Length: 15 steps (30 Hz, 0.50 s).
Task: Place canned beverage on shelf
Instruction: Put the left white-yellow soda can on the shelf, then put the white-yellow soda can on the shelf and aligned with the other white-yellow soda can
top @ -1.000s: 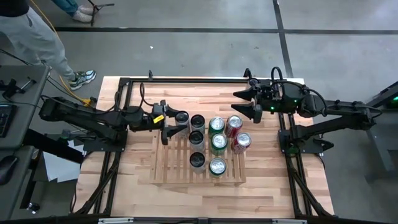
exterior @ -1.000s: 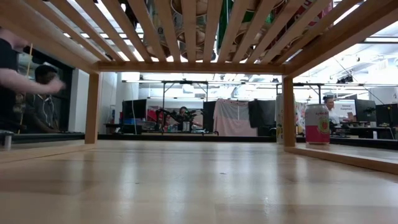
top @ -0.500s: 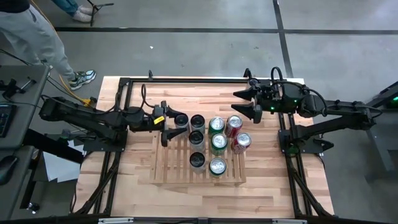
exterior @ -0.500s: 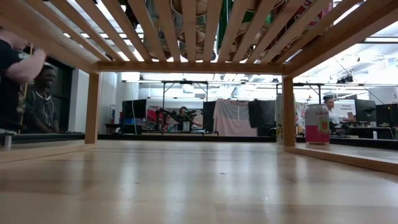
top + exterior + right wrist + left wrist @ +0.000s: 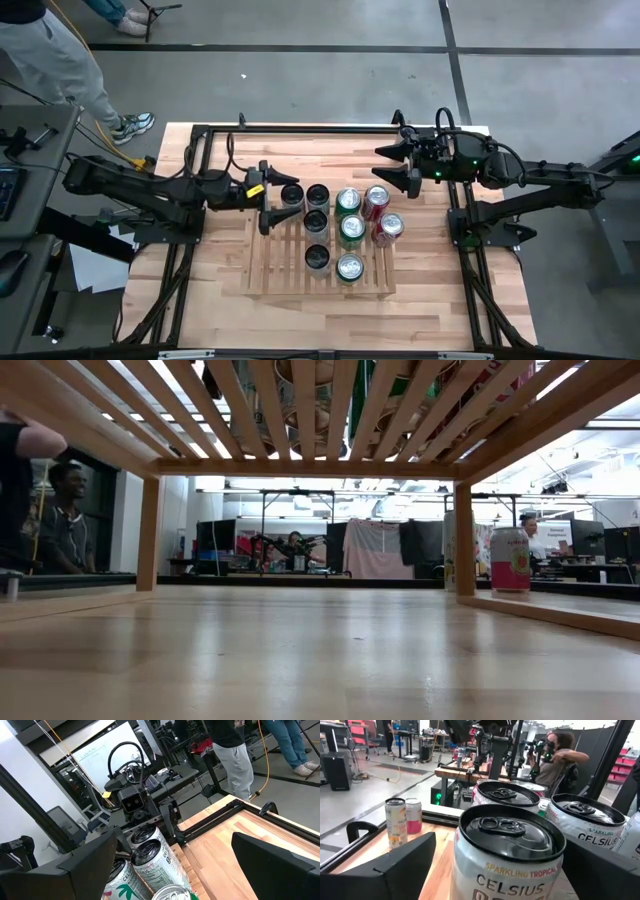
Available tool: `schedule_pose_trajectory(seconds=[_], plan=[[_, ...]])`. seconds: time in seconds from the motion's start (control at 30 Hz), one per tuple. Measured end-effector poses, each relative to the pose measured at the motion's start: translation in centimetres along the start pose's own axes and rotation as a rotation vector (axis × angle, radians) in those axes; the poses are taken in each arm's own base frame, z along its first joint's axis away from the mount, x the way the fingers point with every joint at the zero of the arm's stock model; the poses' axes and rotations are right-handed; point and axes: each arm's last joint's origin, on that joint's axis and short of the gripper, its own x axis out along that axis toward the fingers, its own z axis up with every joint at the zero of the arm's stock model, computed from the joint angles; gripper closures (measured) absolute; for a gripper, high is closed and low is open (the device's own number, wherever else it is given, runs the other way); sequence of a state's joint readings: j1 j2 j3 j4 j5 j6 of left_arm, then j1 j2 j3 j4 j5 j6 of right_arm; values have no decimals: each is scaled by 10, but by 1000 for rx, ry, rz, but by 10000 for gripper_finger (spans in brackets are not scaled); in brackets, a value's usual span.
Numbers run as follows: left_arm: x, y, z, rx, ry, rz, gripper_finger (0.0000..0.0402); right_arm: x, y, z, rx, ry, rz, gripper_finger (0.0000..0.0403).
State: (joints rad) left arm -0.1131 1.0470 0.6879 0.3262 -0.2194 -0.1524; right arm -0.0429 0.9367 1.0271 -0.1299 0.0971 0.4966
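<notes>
The shelf (image 5: 300,265) is a light-wood slatted rack in the middle of the table, and its slats (image 5: 300,410) show from below in the low view. Several cans stand upright on it: black-topped (image 5: 316,221), green (image 5: 351,229) and red (image 5: 388,227). My left gripper (image 5: 283,198) is open at the shelf's far left corner. Its fingers stand on either side of a black-topped Celsius can (image 5: 507,850), which rests on the slats. My right gripper (image 5: 395,165) hangs open above the table beyond the shelf's far right corner, with nothing between its fingers.
Black frame rails (image 5: 300,127) run around the tabletop's far and side edges. A pink can (image 5: 510,560) stands on the tabletop beyond a shelf leg (image 5: 464,540). One more can stands on the table near it. People are in the room behind.
Neither arm nor any can has visibly moved. In the low view, a person at the left of the room has moved an arm.
</notes>
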Motion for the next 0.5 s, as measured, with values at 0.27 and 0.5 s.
schedule_pose_trajectory(seconds=[0.27, 0.5], plan=[[-13, -3, 24, 24, -4, -85, 2, 0, 0, 0, 0, 0, 0, 22], [-45, -1, 59, 79, -170, -88, 2, 0, 0, 0, -7, -1, 1, 22]])
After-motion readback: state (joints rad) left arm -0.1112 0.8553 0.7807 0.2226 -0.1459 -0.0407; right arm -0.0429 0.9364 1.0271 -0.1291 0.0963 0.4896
